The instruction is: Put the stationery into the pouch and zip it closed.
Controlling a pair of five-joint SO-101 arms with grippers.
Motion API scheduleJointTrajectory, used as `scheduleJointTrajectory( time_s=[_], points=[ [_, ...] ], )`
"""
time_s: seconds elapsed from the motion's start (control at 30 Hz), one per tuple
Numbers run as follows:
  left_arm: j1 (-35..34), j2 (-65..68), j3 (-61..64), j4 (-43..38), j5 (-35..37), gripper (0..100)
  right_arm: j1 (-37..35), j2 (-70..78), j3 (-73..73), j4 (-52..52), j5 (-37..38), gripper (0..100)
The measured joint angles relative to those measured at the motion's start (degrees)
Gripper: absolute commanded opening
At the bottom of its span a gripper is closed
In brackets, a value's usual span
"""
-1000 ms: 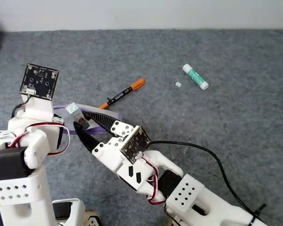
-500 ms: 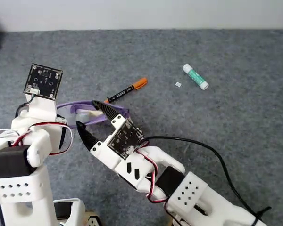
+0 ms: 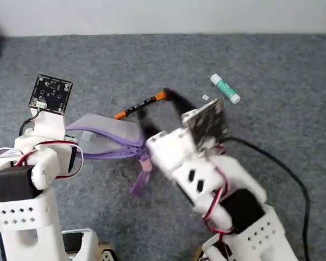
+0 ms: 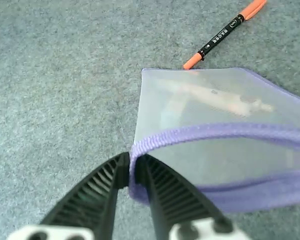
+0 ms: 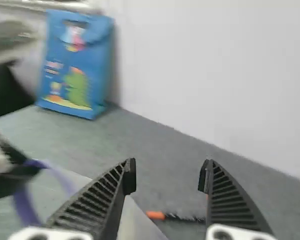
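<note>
A translucent purple pouch [image 3: 106,142] lies on the grey carpet, with pale items showing faintly through its side [image 4: 210,125]. My left gripper [image 4: 132,170] is shut on the pouch's zip-edge corner. An orange-capped black pen [image 3: 138,106] lies just beyond the pouch [image 4: 225,35]. My right gripper [image 3: 162,113] hangs open and blurred above the pen's orange end, holding nothing; in its own wrist view the gripper [image 5: 166,177] frames the pen [image 5: 175,216]. A green and white glue stick [image 3: 224,88] lies farther right.
A small white piece [image 3: 205,98] rests beside the glue stick. The pouch's purple pull strap [image 3: 139,179] trails toward the front. A blue printed bag [image 5: 75,62] stands against the white wall. A black cable [image 3: 277,168] runs behind the right arm.
A second ago the right gripper held a small teal item at the pouch mouth. It opened, then swung up and right toward the pen. The pouch now lies flatter.
</note>
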Motion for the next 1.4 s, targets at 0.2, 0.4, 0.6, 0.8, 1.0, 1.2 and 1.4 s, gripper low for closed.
scheduleJointTrajectory(
  time_s=[0.2, 0.4, 0.6, 0.8, 1.0, 1.2, 1.4],
  points=[
    [0.0, 0.0, 0.0, 0.0, 0.0, 1, 9.0, 11.9, -9.8, 7.3, -0.5, 21.9],
    [0.0, 0.0, 0.0, 0.0, 0.0, 1, 11.0, 28.7, -20.4, 13.2, 5.7, 22.0],
    [0.0, 0.0, 0.0, 0.0, 0.0, 1, 10.9, 44.0, -27.3, 14.5, 15.7, 22.3],
    [0.0, 0.0, 0.0, 0.0, 0.0, 1, 10.8, 57.7, -33.6, 14.5, 25.3, 22.3],
    [0.0, 0.0, 0.0, 0.0, 0.0, 1, 10.8, 71.1, -43.8, 16.1, 29.7, 22.3],
    [0.0, 0.0, 0.0, 0.0, 0.0, 1, 10.2, 82.7, -54.4, 19.1, 34.1, 22.3],
    [0.0, 0.0, 0.0, 0.0, 0.0, 1, 8.8, 92.8, -61.9, 19.2, 40.3, 22.3]
  ],
)
